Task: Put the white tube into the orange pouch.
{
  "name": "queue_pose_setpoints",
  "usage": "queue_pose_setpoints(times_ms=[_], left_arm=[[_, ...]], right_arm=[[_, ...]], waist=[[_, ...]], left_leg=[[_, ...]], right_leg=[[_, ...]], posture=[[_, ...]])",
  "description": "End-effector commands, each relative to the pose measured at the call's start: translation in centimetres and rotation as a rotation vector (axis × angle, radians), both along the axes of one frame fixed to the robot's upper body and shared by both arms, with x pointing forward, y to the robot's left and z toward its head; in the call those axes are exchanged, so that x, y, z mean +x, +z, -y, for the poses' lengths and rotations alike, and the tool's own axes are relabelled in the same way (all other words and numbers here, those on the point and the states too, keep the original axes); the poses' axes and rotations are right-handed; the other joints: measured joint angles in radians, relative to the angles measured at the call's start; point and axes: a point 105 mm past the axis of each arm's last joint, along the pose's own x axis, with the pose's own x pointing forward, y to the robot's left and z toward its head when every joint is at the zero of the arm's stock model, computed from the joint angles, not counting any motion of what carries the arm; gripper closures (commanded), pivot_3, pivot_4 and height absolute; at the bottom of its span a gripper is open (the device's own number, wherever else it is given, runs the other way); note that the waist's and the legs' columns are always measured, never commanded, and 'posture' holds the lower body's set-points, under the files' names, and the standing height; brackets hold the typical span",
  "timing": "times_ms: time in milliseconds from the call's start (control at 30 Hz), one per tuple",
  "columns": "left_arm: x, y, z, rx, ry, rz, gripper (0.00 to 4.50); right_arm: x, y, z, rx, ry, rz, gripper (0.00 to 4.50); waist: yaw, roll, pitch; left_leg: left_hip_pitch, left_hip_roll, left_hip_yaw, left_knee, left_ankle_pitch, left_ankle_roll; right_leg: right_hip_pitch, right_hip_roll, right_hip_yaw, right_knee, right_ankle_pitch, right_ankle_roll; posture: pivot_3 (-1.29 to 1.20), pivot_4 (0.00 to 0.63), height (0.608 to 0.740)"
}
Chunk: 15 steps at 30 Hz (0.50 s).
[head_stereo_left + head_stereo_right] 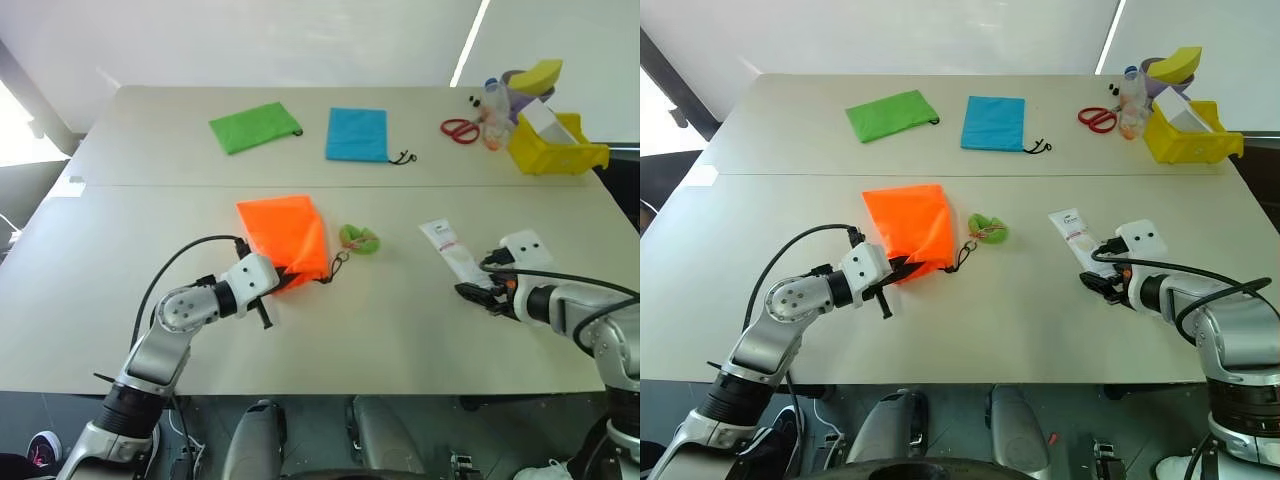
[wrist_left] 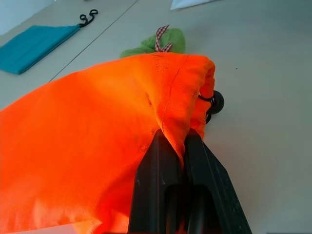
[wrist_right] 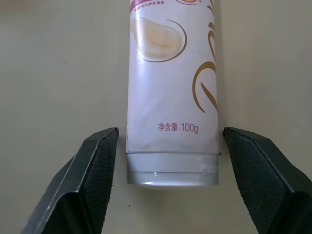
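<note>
The left gripper [image 2: 176, 146] pinches the orange pouch [image 1: 285, 237] hem. In the right wrist view, the right gripper [image 3: 168, 161] is spread, straddling the white tube [image 3: 170, 87] without touching it.

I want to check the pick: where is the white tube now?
The white tube lies flat on the table's right side, its cap end between the open right gripper's fingers.

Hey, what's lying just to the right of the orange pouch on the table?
To the right of the orange pouch lies a small green bundle with a checked ribbon and the pouch's black cord. What is inside the pouch cannot be seen.
</note>
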Motion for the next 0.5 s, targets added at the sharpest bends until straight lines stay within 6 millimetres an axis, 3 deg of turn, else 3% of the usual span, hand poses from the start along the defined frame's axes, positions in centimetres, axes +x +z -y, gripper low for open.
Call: queue_pose_setpoints(times_ms=[33,233,367,500], left_arm=[[-0.2,0.4,-0.1,-0.007,-0.001,0.033,4.50],[-0.1,0.4,-0.3,-0.006,0.000,0.035,4.50],[-0.1,0.3,-0.3,-0.004,0.000,0.034,4.50],[0.2,0.5,-0.3,-0.017,0.011,0.034,4.50]], right_arm=[[0.1,0.4,-0.4,0.013,0.009,0.015,2.65],[0.4,0.9,-0.6,-0.009,0.041,0.033,2.65],[-0.3,2.7,-3.5,0.058,0.226,0.082,2.65],[-2.7,4.1,-6.6,0.159,0.454,0.083,2.65]], waist=[[-0.002,0.000,0.000],[-0.003,0.000,0.000],[-0.003,0.000,0.000],[-0.001,0.000,0.000]], left_leg=[[0.000,0.000,0.000,0.000,0.000,0.000],[0.000,0.000,0.000,0.000,0.000,0.000],[0.000,0.000,0.000,0.000,0.000,0.000],[0.000,0.000,0.000,-0.001,0.000,0.000]], right_leg=[[0.000,0.000,0.000,0.000,0.000,0.000],[0.000,0.000,0.000,0.000,0.000,0.000],[0.000,0.000,0.000,0.000,0.000,0.000],[-0.001,0.001,0.000,0.000,0.000,0.001]], posture=[[0.00,0.150,0.740],[0.00,0.150,0.740],[0.00,0.150,0.740],[0.00,0.150,0.740]])
